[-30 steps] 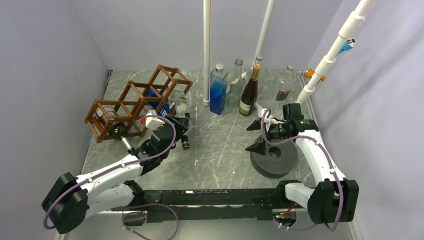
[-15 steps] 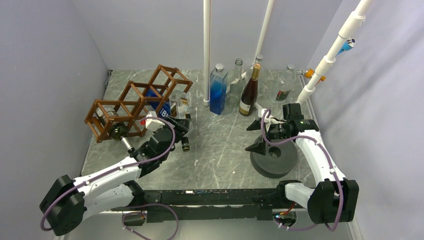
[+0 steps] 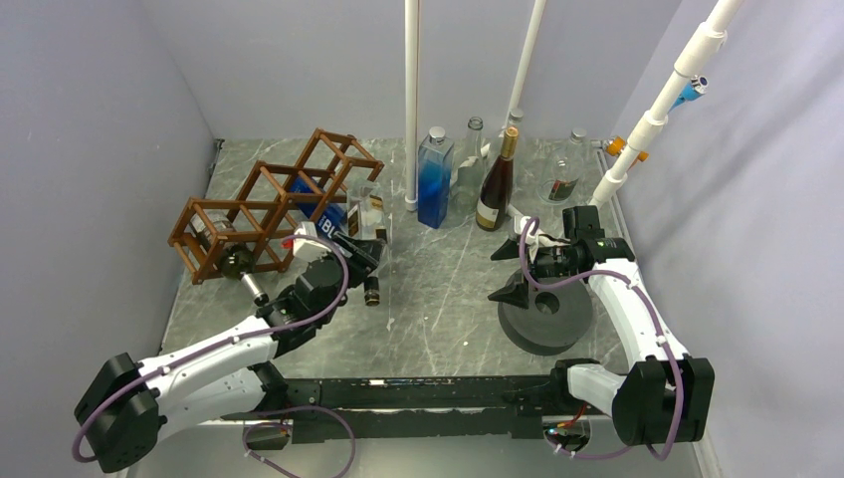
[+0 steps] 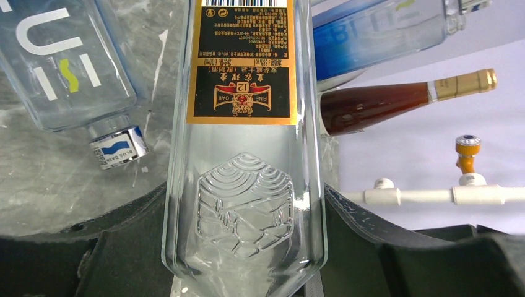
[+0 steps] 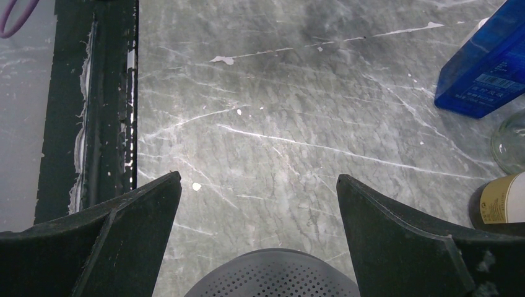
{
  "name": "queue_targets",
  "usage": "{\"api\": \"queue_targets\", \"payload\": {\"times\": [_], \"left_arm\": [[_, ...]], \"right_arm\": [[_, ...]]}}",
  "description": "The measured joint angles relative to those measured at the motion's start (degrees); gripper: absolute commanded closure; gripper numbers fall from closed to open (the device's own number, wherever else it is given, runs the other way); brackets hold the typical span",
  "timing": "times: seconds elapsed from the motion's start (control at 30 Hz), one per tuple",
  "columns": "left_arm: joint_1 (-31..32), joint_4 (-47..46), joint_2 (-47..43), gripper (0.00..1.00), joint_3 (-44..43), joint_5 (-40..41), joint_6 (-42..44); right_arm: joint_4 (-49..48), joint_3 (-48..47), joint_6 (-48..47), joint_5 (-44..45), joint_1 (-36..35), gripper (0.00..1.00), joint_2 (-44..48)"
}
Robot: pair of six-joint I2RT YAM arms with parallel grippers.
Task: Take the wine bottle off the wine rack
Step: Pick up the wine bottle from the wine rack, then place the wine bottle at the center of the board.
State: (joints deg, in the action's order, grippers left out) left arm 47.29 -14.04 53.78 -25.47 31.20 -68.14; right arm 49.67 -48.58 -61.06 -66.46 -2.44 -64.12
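Both jaws of the left gripper clamp the wine bottle, seemingly just right of the wine rack; slick glass could slip.

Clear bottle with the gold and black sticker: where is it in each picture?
Top external: the clear bottle is left of centre, beside the wine rack, held by the left gripper.
Left wrist: it fills the middle, between the black fingers.
Right wrist: not in it.
Shared landmark, top and left wrist: the brown gold-topped bottle.
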Motion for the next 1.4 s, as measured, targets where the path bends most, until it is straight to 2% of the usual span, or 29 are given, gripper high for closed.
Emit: {"api": "queue_targets", "payload": {"times": [0.57, 1.4], "left_arm": [[3.8, 0.7, -3.72, 1.0, 0.17, -2.54, 0.24], [6.03, 8.41, -9.22, 1.0, 2.1, -10.93, 0.0]], "right_arm": [[-0.02, 0.0, 0.0, 0.02, 0.0, 0.0, -0.02], [0.09, 0.0, -1.42, 0.39, 0.96, 0.0, 0.07]]}}
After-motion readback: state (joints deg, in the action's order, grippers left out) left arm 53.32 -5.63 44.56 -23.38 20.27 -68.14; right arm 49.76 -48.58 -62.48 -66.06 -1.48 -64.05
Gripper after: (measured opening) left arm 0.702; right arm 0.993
